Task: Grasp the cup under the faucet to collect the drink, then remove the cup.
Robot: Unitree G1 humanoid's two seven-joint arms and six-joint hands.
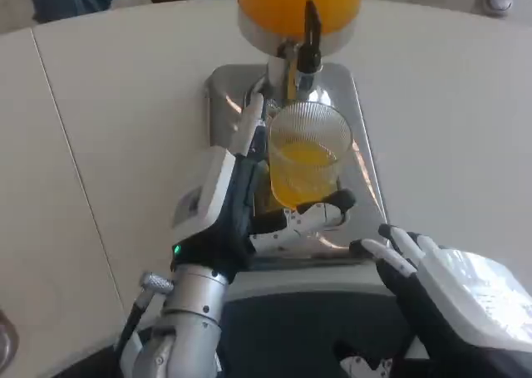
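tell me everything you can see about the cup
The cup is a clear, ribbed tumbler that looks like glass or plastic, upright, with orange drink in its lower part. It stands on the shiny metal base below the dispenser's faucet. The left robot hand is open around its side and front, not yet gripping it.

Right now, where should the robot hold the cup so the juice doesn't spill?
Around the ribbed side of the cup, low down, coming from the robot's left, where the left hand is now. The cup stands upright, its open top under the faucet, so the top is blocked.
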